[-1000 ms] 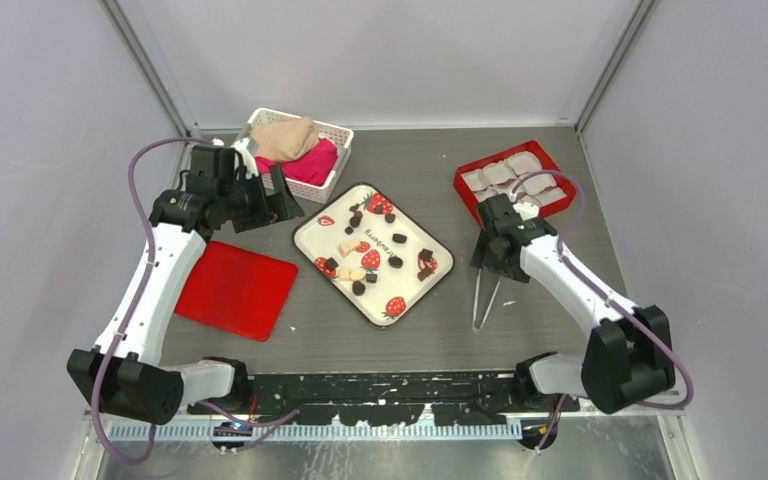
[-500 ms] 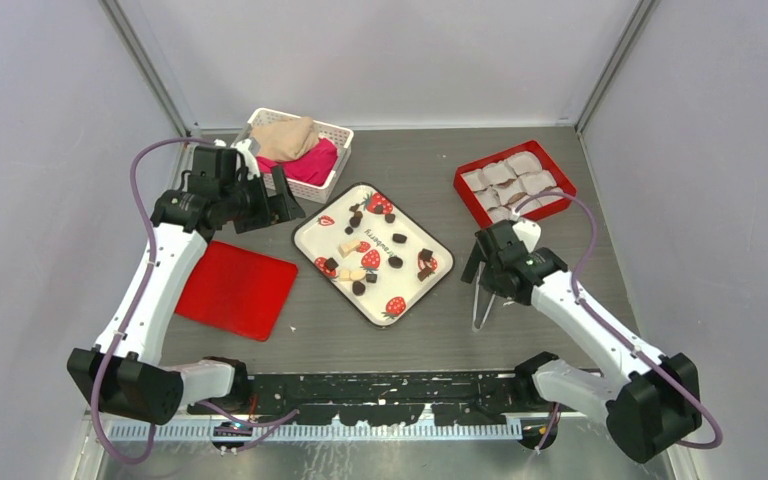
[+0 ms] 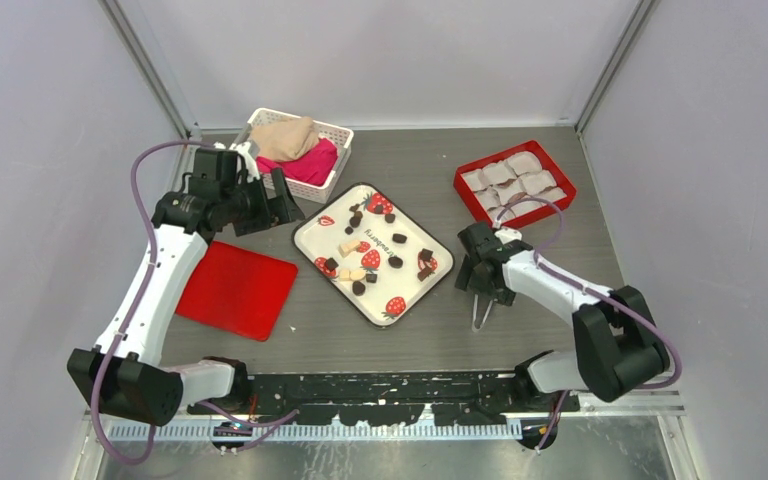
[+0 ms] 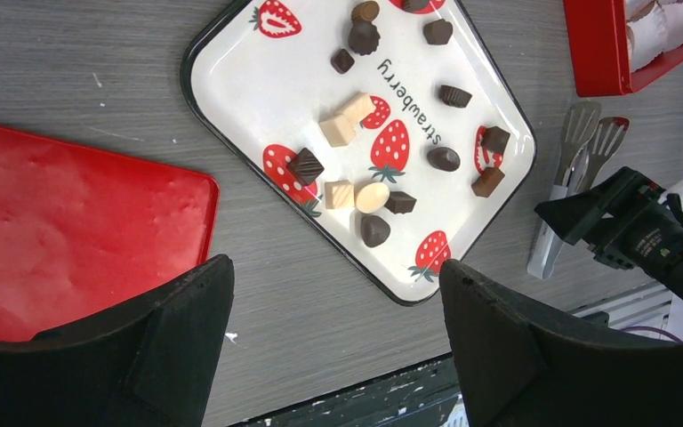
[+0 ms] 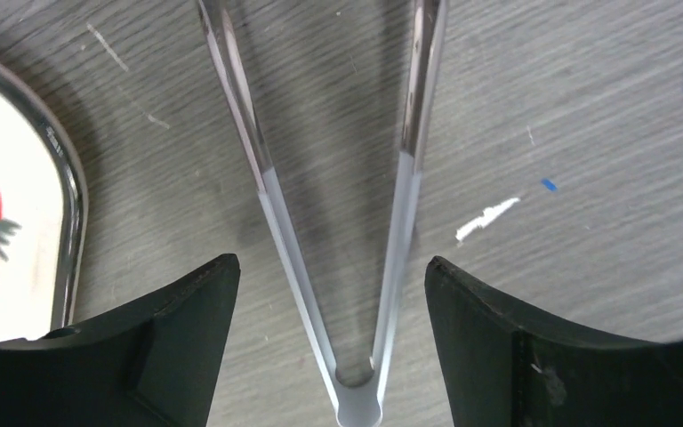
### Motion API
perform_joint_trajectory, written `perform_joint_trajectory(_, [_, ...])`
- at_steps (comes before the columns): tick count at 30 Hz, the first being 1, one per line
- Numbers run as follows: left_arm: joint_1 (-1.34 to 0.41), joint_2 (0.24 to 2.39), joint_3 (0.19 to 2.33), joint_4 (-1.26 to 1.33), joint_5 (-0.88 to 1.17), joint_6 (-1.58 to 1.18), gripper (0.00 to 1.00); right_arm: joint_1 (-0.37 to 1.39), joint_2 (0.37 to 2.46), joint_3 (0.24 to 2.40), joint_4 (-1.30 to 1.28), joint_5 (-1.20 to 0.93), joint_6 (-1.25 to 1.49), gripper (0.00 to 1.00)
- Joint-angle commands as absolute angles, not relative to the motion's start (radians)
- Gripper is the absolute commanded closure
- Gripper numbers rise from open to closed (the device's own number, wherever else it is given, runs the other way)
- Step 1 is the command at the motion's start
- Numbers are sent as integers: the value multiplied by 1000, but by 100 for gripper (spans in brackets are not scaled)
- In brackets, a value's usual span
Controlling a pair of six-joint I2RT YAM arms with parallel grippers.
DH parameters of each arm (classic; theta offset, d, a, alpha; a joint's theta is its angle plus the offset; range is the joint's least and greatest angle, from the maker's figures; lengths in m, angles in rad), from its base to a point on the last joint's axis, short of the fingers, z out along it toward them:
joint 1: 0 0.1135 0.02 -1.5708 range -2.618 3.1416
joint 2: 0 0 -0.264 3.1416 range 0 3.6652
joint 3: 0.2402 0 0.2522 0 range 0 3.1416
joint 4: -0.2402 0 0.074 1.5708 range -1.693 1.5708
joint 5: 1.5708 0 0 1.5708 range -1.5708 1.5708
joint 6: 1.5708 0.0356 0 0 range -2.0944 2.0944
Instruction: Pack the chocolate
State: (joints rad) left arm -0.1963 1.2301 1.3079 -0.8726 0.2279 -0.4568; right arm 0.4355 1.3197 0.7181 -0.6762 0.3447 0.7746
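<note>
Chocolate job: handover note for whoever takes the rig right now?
Left pincer: open, empty, up off the table near the red lid.
Right pincer: open, astride the tongs, which lie on the table; not gripped.
Chocolate: all on the strawberry tray; none visible in the red box.
Done: nothing packed.
Left: close on tongs, move pieces to the box.

White tray (image 4: 258, 98), black word "strawberry" printed diagonally across its middle, in lowercase letters
</note>
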Motion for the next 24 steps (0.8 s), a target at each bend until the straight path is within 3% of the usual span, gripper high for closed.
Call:
perform_joint_trajectory(1, [-201, 1197, 1299, -847, 216, -462, 14, 403, 1369, 707, -557, 342, 770, 21])
perform_joint_trajectory(8, [-201, 1194, 1291, -856, 200, -456, 14, 326, 1372, 671, -498, 256, 731, 38])
perform_joint_trajectory(15, [-202, 1199, 1290, -855, 199, -450, 14, 287, 1400, 688, -503, 200, 695, 42])
perform_joint_trajectory(24, [-201, 1206, 1287, -849, 201, -443, 14, 287, 1399, 758, -572, 228, 612, 23])
